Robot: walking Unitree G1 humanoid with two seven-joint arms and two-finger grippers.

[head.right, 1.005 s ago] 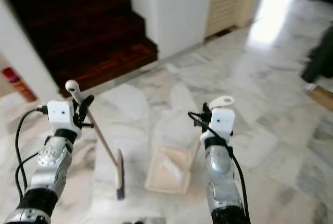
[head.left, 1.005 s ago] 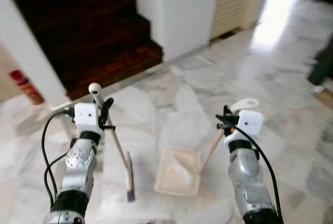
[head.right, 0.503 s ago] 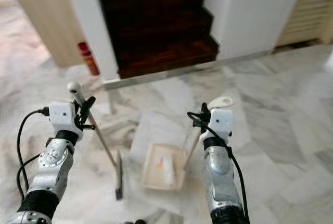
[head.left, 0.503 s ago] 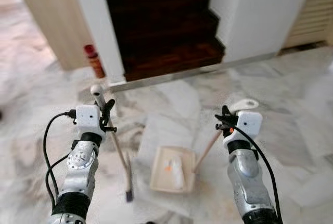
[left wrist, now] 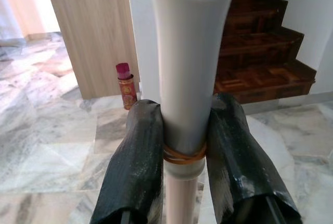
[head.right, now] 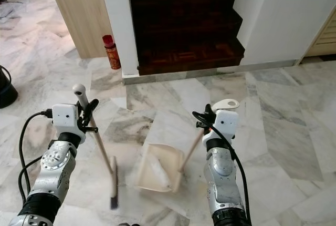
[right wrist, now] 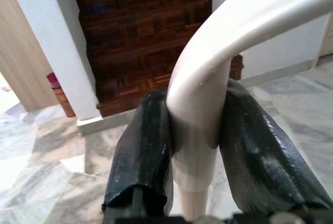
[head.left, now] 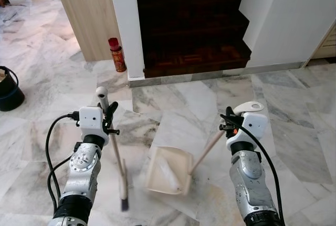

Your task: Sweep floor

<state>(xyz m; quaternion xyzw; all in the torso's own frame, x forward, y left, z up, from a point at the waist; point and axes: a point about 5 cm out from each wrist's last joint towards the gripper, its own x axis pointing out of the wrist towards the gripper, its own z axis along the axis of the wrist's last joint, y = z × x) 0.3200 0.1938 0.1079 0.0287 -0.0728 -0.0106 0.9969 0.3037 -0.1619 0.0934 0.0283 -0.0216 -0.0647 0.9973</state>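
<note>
Marble floor (head.left: 294, 136) veined grey; left gripper (left wrist: 184, 146) pinches round broom (head.left: 116, 155) handle, bristle head below it on the floor; right gripper (right wrist: 195, 140) clamps curved white dustpan (head.left: 168, 171) grip, cream tray below, beside the broom head

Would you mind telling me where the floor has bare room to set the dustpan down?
Bare marble lies between the dustpan and the stair base, and right of the right tool. It is crowded between the broom in the left tool and the dustpan, and by the red bottle.
</note>
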